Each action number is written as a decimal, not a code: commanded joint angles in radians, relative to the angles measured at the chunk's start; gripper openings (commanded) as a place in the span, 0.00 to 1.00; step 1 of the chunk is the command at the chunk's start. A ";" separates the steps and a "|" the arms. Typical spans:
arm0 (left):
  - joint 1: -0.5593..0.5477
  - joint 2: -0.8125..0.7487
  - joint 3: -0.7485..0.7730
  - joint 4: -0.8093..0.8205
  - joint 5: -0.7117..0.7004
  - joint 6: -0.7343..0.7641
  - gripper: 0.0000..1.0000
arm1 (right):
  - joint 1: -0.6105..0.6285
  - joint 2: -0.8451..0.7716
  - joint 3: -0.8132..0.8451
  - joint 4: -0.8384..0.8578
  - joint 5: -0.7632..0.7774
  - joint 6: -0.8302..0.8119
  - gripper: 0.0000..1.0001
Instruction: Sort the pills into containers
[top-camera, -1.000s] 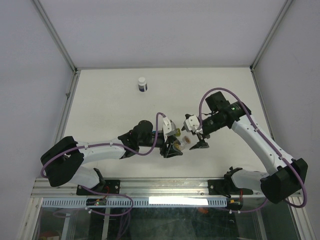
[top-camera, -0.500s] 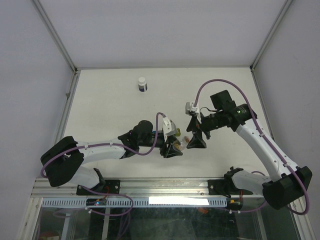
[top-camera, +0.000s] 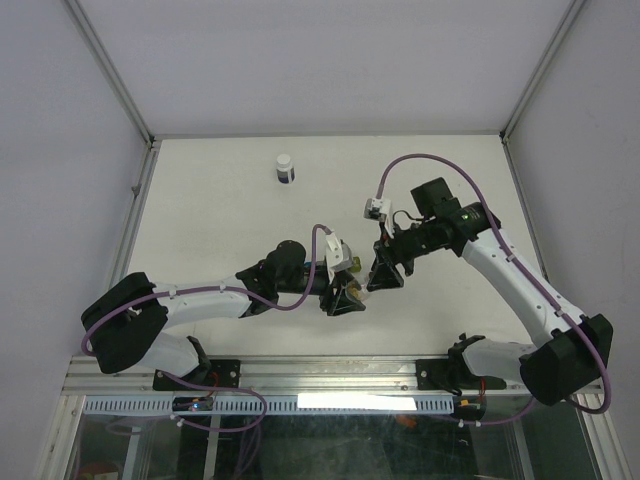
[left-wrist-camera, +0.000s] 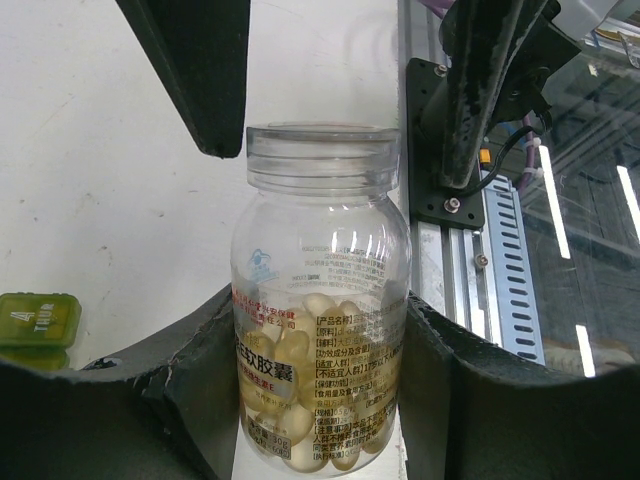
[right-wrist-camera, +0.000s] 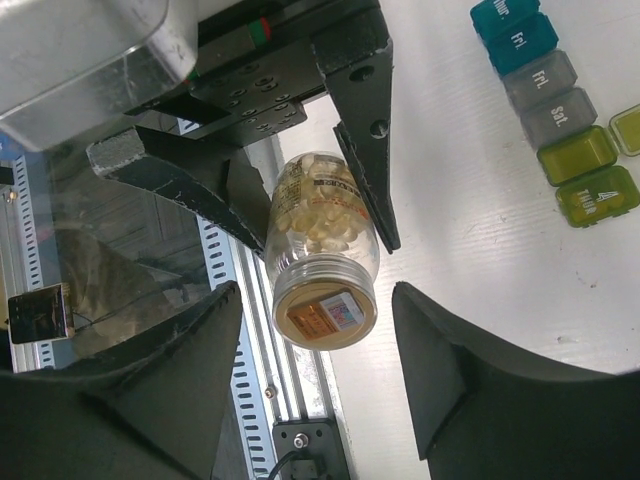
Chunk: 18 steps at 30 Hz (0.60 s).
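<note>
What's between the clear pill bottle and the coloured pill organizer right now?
In the right wrist view, one black finger of the left gripper, gripping the pill bottle, then bare white table up to the pill organizer.

The bottle (left-wrist-camera: 318, 300) sits in the left end effector (left-wrist-camera: 320, 345), the containers (right-wrist-camera: 545, 100) beside it.

left pincer (left-wrist-camera: 320, 400): clamped | right pincer (right-wrist-camera: 315, 370): parted, facing left
</note>
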 joint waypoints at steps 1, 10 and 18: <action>0.003 -0.018 0.012 0.065 -0.002 -0.020 0.00 | 0.018 0.000 -0.002 0.019 0.011 0.018 0.64; 0.003 -0.020 0.010 0.065 -0.005 -0.022 0.00 | 0.037 0.011 0.008 -0.001 0.019 -0.001 0.41; 0.002 -0.020 0.007 0.065 0.002 -0.021 0.00 | 0.062 0.028 0.059 -0.097 -0.004 -0.208 0.13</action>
